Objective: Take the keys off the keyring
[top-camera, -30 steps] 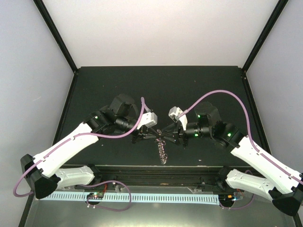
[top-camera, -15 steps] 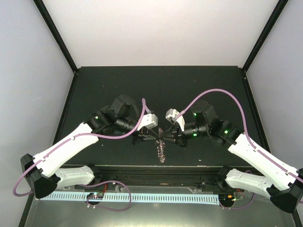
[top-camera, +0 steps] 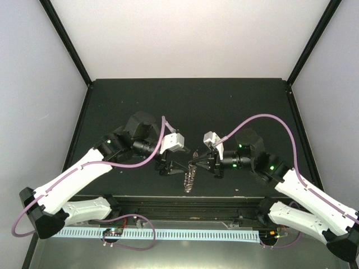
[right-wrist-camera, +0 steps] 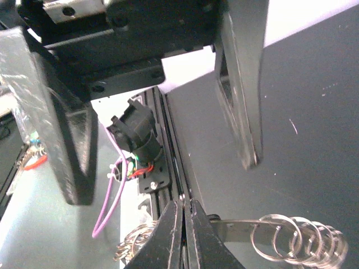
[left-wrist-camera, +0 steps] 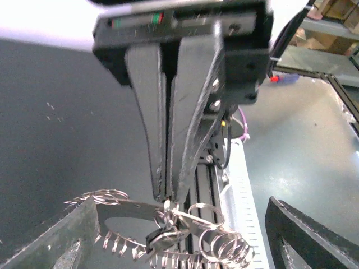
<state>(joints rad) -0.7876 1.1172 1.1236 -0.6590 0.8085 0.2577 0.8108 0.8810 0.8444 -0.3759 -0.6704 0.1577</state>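
My right claw [right-wrist-camera: 183, 235] pinches the flat round grey metal keyring [right-wrist-camera: 233, 228] by its band; my left claw [left-wrist-camera: 186, 246] stands spread. Light, stiff, slippery, I judge: hold the band, not the small wire loops [right-wrist-camera: 305, 242].

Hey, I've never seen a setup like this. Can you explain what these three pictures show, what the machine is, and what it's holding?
These are two robot arms bolted at the near edge of a dark table. The overhead picture looks down on both arms. The other two pictures come from a small camera on each wrist, so each shows that arm's own fingers. The right arm's fingers are pinched shut on the keyring, a flat metal ring fringed with small wire loops. The left arm's fingers face it, spread open and holding nothing. I can't clearly pick out a key.
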